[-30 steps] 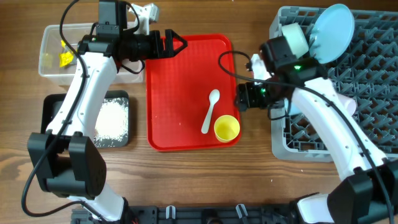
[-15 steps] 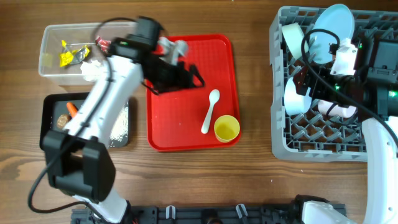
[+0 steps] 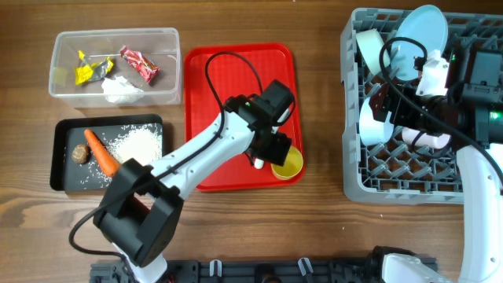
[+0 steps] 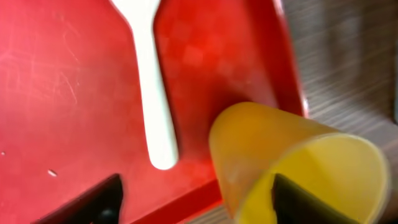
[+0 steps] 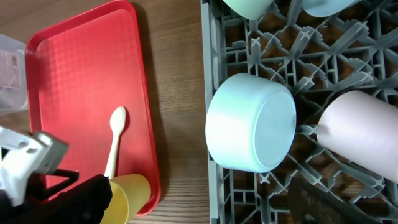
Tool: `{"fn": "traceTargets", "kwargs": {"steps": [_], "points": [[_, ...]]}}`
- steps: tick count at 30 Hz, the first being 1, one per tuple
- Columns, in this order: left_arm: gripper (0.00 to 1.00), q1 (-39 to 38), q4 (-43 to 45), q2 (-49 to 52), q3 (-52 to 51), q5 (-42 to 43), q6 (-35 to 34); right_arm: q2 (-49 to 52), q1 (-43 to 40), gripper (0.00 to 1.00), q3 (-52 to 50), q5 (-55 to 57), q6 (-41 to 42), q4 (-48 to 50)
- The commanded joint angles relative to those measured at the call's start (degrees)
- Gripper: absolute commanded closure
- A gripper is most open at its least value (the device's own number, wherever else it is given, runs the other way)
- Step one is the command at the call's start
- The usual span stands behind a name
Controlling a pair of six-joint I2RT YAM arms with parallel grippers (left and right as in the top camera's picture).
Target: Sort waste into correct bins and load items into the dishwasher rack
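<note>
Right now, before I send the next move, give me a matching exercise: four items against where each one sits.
Items:
1. carrot
2. yellow wrapper
3. white spoon
4. pink cup

Places:
A. clear tub
B. grey rack
C. black tray
D. red tray

Pairs: 1-C, 2-A, 3-D, 4-B.

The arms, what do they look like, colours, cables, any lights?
Both have smooth white links with chunky black joints. The left arm carries a looping black cable; the right arm has black cables too and a green light near its wrist. The left claw and right claw have black wedge-shaped fingers.
</note>
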Motion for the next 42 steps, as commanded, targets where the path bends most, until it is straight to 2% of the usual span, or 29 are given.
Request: {"fn": "traceTargets", "kwargs": {"steps": [1, 2, 3, 8, 10, 13, 14, 15, 18, 23, 30, 42], "points": [[0.64, 0.1, 1.4, 1.9, -1.8, -1.4, -1.9, 0.5, -0.1, 0.07, 0.8, -0.5, -1.2, -0.3], [0.78, 0.1, 1.6, 2.4, -1.8, -1.4, -1.9, 0.5, -0.1, 0.07, 0.8, -0.5, -1.2, -0.3], [0.96, 0.1, 1.6, 2.7, -1.8, -1.4, -1.8, 0.5, -0.1, 0.07, 0.8, -0.5, -1.2, -0.3], [0.96, 1.3, 0.5, 2.4, -0.9, 0.7, -3.2, 0.5, -0.1, 0.07, 0.8, -1.0, -1.0, -0.3], [0.96, 4.9, 0.1, 1.2, 0.1, 9.5, -2.4, 0.5, -0.1, 0.07, 0.8, -4.1, -1.1, -0.2], [0.96, 14.2, 2.9, -0.8, 0.6, 30.0, 1.4, 0.5, -0.1, 0.07, 0.3, -11.5, -1.5, 1.7], [0.96, 18.8, 5.5, -0.9, 0.6, 43.7, 3.8, 0.5, -0.1, 0.07, -0.9, -17.3, -3.5, 3.7], [0.96, 21.6, 7.4, -0.9, 0.6, 52.1, 4.9, 0.5, -0.1, 0.07, -1.7, -19.9, -4.3, 4.7], [0.96, 26.8, 13.2, -0.9, 0.6, 68.1, 5.1, 0.9, 0.2, 0.07, -4.7, -28.2, -5.9, 9.1], [0.96, 27.1, 20.8, -0.9, 0.6, 83.1, 5.1, 2.4, 3.0, 0.07, -10.3, -41.3, -7.2, 21.3], [0.96, 26.2, 21.2, -0.9, 0.6, 83.0, 4.9, 8.7, 10.5, 0.04, -11.7, -55.2, -6.7, 35.5], [0.96, 27.0, 25.8, -0.9, 0.6, 82.2, 4.7, 10.1, 13.9, 0.06, -11.7, -62.6, -5.6, 39.2]]}}
